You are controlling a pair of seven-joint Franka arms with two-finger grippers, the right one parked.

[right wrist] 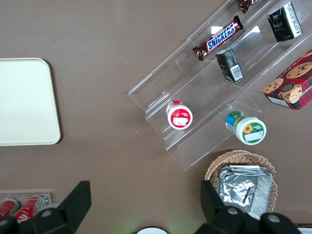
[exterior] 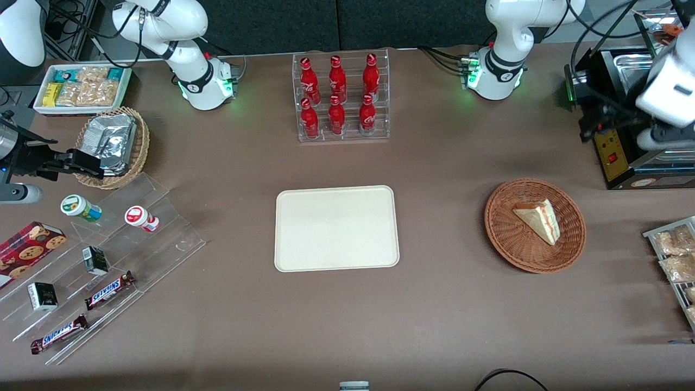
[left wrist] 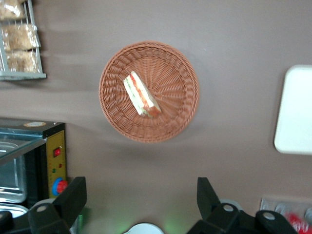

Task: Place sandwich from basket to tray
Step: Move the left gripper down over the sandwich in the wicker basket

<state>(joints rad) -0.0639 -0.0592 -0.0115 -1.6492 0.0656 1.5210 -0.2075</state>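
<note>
- Tray (exterior: 336, 228): cream, rectangular, bare. It lies well apart from the gripper, toward the parked arm's end of the table, with the basket between the two. The wrist view cuts it off and shows only one rounded edge
- Basket (exterior: 497, 228): reddish-brown wicker, round and shallow, with open table all round it. It sits below the gripper and nearer the front camera than the gripper is
- Sandwich (exterior: 538, 220): a single triangular wedge standing on edge in the basket, a little off the bowl's centre, filling layers facing up. The red-orange and green filling shows along one long cut edge
- Governing relation: in the left wrist view the sandwich (left wrist: 141, 94) lies ahead of the gripper, about in line with the gap between its fingers. Its long axis runs oblique to the line joining the two fingers, nearer crosswise than parallel. Judgement: the hand must travel forward and well down, and may need a small wrist turn to close across the bread faces
- Gripper (left wrist: 140, 195): released, with fingers (left wrist: 73, 195) spread wide and nothing between them. It hangs high, clear of the basket (left wrist: 185, 73), beside the black appliance (left wrist: 56, 161)
- Not verifiable: the front view hides the gripper among the arm's own body and the appliance. The wedge's underside cannot be read. The tray's (left wrist: 295, 112) full extent is out of the wrist frame
</note>
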